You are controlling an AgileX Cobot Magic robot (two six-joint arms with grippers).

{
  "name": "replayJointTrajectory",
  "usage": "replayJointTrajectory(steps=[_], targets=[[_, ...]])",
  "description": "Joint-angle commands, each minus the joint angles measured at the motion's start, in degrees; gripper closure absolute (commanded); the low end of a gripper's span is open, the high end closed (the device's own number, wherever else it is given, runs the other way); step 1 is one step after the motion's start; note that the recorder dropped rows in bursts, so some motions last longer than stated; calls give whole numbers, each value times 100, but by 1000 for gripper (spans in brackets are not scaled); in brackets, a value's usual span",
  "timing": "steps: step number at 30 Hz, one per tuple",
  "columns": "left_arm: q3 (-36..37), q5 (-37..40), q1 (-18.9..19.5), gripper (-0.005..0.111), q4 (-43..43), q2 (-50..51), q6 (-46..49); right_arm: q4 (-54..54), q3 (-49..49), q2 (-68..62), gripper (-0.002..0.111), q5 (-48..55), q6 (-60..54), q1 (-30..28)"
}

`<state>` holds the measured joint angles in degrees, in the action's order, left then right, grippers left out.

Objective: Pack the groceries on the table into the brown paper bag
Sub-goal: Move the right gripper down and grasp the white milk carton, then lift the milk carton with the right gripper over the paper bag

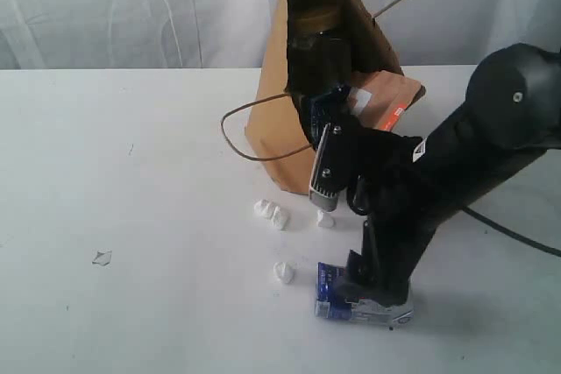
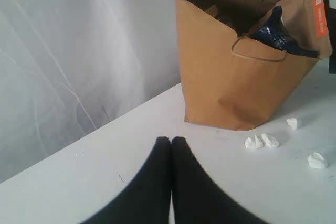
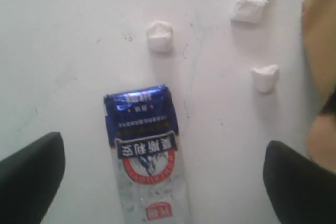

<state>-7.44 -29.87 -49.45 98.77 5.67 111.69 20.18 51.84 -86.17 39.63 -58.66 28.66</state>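
At the near edge of the white counter [image 1: 131,243] the blue-white carton [image 1: 329,285] lies flat on its side, right of centre. The right gripper [image 3: 163,145] is down over it with its jaws spread wide. One finger stands on each side of the carton and both are clear of it, so nothing is held.

Just beyond the carton, a few small white crumbs [image 1: 283,271] are scattered on the counter between it and the bag.

Farther back, near the middle, the brown paper bag [image 1: 280,129] stands open on the counter with its cord handles loose. A dark-blue noodle pack [image 2: 275,32] and an orange-brown pouch [image 2: 310,19] stick out of its mouth on the right side.

The left gripper [image 2: 171,142] is outside the exterior view. Its own camera shows it pressed fully closed and empty over bare counter, to the left of the bag.
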Motion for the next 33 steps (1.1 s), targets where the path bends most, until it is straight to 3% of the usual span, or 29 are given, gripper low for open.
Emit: replayJointTrajectory(steps=[1, 16, 19, 21, 23, 24, 26, 27, 33], targets=[[-1, -8, 12, 107, 118, 8, -45, 501, 11, -232, 13, -32, -69, 30], [-1, -8, 12, 107, 118, 8, -45, 146, 1, -1173, 13, -684, -602, 30], [-1, -8, 12, 107, 118, 8, -45, 133, 1, -1314, 17, -686, -602, 30], [-1, -8, 12, 107, 118, 8, -45, 133, 1, -1384, 30, -506, -602, 43], [-1, -8, 12, 107, 118, 8, -45, 133, 1, -1394, 54, -269, -602, 43], [-1, -8, 12, 107, 118, 8, -45, 133, 12, -1382, 74, -160, -537, 43], [-1, -8, 12, 107, 118, 8, -45, 133, 12, -1289, 100, 83, -487, 43], [-1, -8, 12, 107, 118, 8, -45, 133, 12, -1225, 108, 194, -342, 43], [-1, -8, 12, 107, 118, 8, -45, 72, 742, 39, 108, 1694, 2217, 43]])
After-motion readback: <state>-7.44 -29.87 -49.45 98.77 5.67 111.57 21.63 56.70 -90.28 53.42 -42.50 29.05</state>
